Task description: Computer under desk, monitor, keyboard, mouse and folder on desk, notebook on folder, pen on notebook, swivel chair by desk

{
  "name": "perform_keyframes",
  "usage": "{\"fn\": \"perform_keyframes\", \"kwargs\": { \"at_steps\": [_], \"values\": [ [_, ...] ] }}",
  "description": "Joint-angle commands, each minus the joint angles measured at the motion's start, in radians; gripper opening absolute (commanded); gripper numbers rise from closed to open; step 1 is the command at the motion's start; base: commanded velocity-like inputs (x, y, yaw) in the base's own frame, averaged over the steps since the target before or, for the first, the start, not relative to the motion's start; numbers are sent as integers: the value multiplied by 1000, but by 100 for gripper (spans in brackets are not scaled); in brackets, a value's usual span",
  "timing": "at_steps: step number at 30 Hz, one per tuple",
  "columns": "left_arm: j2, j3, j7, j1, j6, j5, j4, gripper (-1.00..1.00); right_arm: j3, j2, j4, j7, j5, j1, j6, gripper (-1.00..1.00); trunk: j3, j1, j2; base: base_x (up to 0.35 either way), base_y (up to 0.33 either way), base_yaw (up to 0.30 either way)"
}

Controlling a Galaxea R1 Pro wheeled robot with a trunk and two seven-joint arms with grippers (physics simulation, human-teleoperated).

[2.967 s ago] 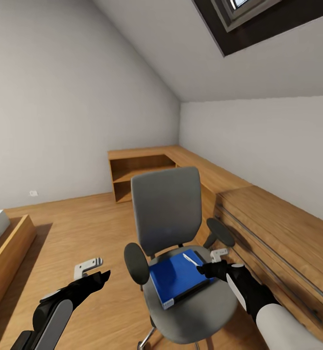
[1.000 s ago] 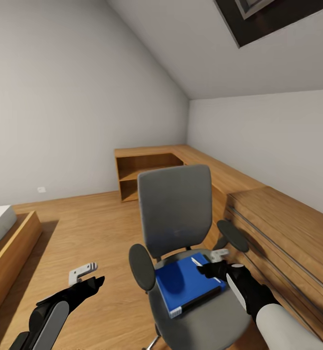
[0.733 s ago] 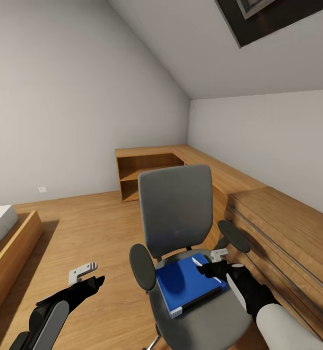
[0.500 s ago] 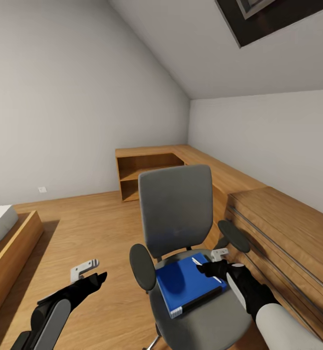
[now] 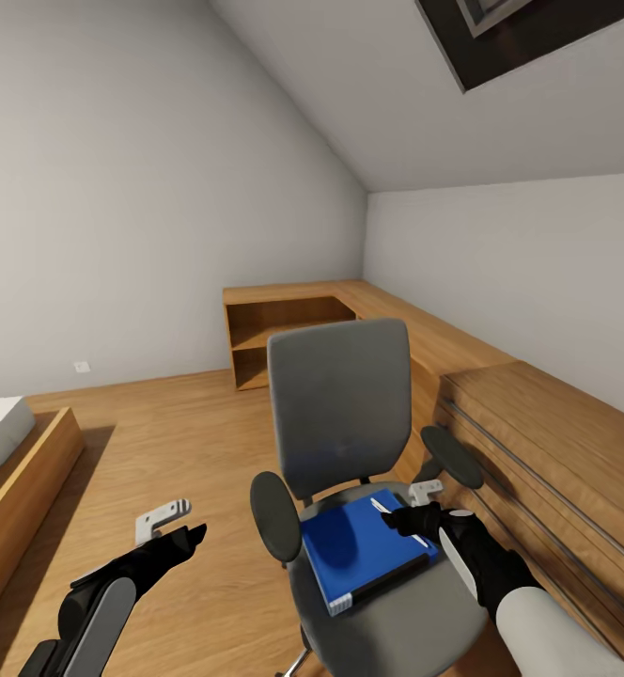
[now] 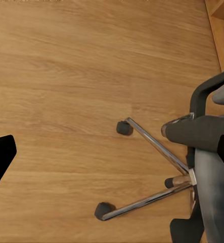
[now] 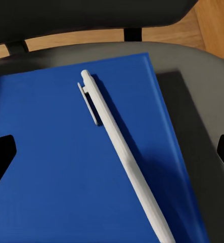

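Right gripper (image 5: 419, 500) is hovering spread over pen (image 7: 123, 152), which is lying on folder (image 5: 361, 547) on swivel chair (image 5: 340, 414); it should be straddling the shaft before closing. Right wrist view is exposing folder's dark shadow on seat; left gripper (image 5: 171, 522) is idling, spread.

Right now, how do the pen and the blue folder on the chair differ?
The pen is a thin white stick; the folder is a broad, flat blue rectangle. The pen lies on top, slanted across the folder, which rests directly on the swivel chair seat. Both lie flat.
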Motion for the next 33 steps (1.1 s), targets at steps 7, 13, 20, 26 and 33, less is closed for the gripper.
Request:
{"fn": "perform_keyframes", "kwargs": {
  "at_steps": [7, 13, 20, 26, 33],
  "values": [
    [1, -2, 10, -1, 1, 10, -2, 100, 3, -1, -2, 2, 2, -1, 6, 100, -1, 0, -1, 0, 0, 0],
    [1, -2, 10, -1, 0, 10, -4, 100, 3, -1, -2, 3, 2, 0, 6, 100, -14, 15, -29, 0, 0, 0],
    [1, -2, 10, -1, 1, 10, -3, 100, 3, -1, -2, 4, 2, 0, 7, 100, -20, 23, -43, 0, 0, 0],
    [1, -2, 10, -1, 1, 11, -3, 100, 3, -1, -2, 4, 2, -1, 7, 100, -36, 42, -78, 0, 0, 0],
    [1, -2, 10, -1, 1, 10, -3, 100, 2, -1, -2, 4, 2, 0, 7, 100, -36, 42, -78, 0, 0, 0]
  ]
}}
